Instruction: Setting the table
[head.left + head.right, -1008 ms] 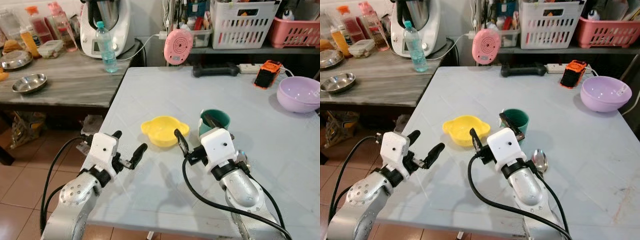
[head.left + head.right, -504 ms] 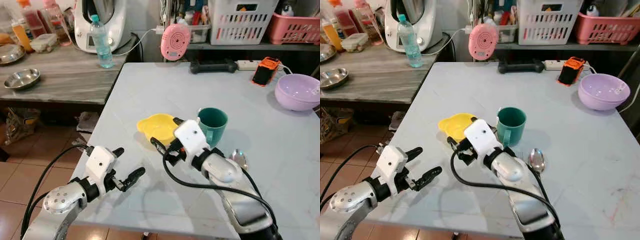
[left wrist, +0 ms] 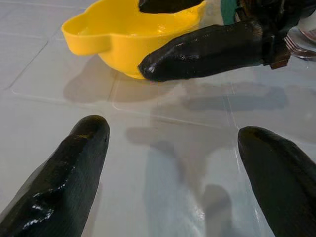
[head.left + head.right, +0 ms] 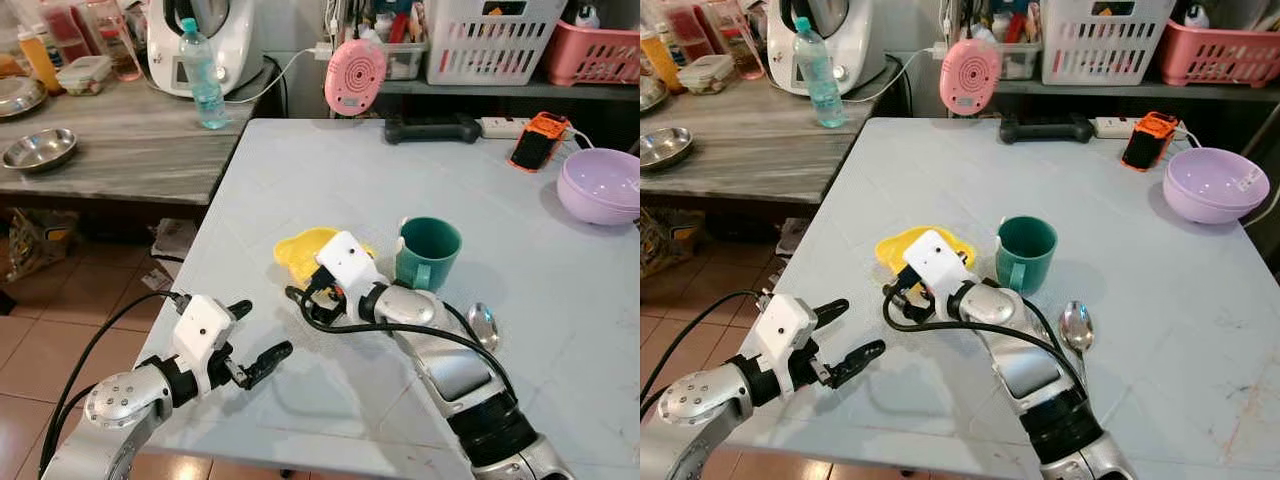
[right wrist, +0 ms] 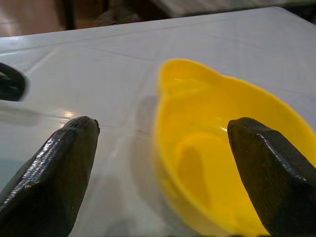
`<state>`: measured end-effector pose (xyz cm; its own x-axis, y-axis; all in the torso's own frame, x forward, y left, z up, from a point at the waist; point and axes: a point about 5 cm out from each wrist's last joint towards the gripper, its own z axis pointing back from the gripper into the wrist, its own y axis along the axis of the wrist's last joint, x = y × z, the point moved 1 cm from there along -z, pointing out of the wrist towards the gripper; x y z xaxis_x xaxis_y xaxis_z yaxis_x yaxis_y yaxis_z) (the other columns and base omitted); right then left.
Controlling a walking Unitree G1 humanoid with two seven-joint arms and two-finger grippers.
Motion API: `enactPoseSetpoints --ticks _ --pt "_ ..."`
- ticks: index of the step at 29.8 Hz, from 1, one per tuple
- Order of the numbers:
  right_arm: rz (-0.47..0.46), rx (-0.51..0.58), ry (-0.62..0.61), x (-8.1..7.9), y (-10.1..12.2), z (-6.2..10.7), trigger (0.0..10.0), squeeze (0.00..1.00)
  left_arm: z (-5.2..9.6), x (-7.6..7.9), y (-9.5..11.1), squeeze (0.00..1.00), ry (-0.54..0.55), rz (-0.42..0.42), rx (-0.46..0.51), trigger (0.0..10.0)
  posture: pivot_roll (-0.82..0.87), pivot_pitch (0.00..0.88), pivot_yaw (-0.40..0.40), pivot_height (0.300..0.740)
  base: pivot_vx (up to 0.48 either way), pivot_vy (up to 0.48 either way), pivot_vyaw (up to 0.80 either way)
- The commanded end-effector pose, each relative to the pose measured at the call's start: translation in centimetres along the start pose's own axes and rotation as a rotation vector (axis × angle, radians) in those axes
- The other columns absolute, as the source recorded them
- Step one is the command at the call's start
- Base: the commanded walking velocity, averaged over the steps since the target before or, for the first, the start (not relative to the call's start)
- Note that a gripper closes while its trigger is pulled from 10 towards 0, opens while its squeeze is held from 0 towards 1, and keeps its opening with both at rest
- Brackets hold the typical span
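- Right claw (image 5: 163,163): swung across from beside the green mug (image 4: 429,250) over the last second to the near rim of the yellow bowl (image 4: 312,248); fingers spread wide, one over the bowl's hollow, the other outside its wall above the tabletop (image 4: 300,180); nothing held.
- Yellow bowl: upright near the tabletop's left-centre, just beside the green mug; apparently unmoved. In the left wrist view (image 3: 129,34), one right finger reaches over the rim and one lies outside, close to the wall; contact hard to confirm.
- Left claw (image 4: 252,345): lowered and drawn back toward the near left edge, fingers apart, empty, pointed at the bowl.
- Green mug: upright, handle toward the robot, released from attention.
- Spoon (image 4: 482,325): flat on the tabletop right of the right forearm, bowl end showing.
- Purple bowl (image 4: 600,186): far right, well apart.
- Reading of the change: attention switched from mug to yellow bowl; rim pinch probably next, closure not yet made; place setting still loosely grouped, not arranged.
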<state>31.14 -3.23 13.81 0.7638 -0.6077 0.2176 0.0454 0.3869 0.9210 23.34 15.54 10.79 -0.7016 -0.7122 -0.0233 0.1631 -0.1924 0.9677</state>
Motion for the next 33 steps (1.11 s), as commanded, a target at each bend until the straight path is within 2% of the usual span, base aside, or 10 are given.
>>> enactPoseSetpoints --ticks 1,3,4,8,17,20,24,33 --pt "-0.001 -0.046 0.038 0.2 -0.1 -0.1 5.3 0.0 0.0 0.1 0.3 0.0 -0.021 -0.018 -0.006 10.0 0.0 0.065 0.036 0.74 0.0 0.0 0.0" --pt "-0.004 -0.054 0.039 0.2 -0.3 -0.1 5.3 0.0 0.0 0.1 0.3 0.0 -0.022 -0.019 -0.006 10.0 0.0 0.065 0.036 0.74 0.0 0.0 0.0" --pt "0.041 -0.081 0.035 0.7 -0.8 -0.1 0.0 0.0 -0.1 0.0 0.4 0.0 -0.022 -0.019 -0.003 10.0 0.0 0.058 0.035 0.74 0.0 0.0 0.0" --pt "0.117 -0.15 0.049 1.6 -1.7 0.4 0.0 0.0 -0.3 0.1 0.3 0.0 -0.042 -0.001 -0.019 10.0 -0.01 0.067 0.04 0.74 0.0 0.0 0.0" --pt "0.172 -0.189 0.044 3.0 -2.7 1.3 0.0 0.0 -0.5 0.6 0.3 0.0 -0.072 0.005 -0.02 10.0 -0.02 0.076 0.055 0.74 0.0 0.0 0.0" --pt "0.235 -0.191 0.032 3.6 -2.9 1.6 0.0 0.0 -0.6 0.6 0.4 0.0 -0.075 0.003 -0.02 10.0 -0.02 0.067 0.061 0.74 0.0 0.0 0.0" --pt "0.25 -0.171 0.008 4.1 -2.7 1.6 0.0 0.0 -0.6 0.6 0.3 0.0 -0.076 0.0 -0.022 10.0 -0.02 0.061 0.059 0.74 0.0 0.0 0.0" --pt "0.234 -0.115 -0.008 3.9 -2.5 1.5 0.0 0.0 -0.6 0.7 0.1 0.0 -0.075 0.0 -0.026 10.0 -0.02 0.048 0.05 0.74 0.0 0.0 0.0"
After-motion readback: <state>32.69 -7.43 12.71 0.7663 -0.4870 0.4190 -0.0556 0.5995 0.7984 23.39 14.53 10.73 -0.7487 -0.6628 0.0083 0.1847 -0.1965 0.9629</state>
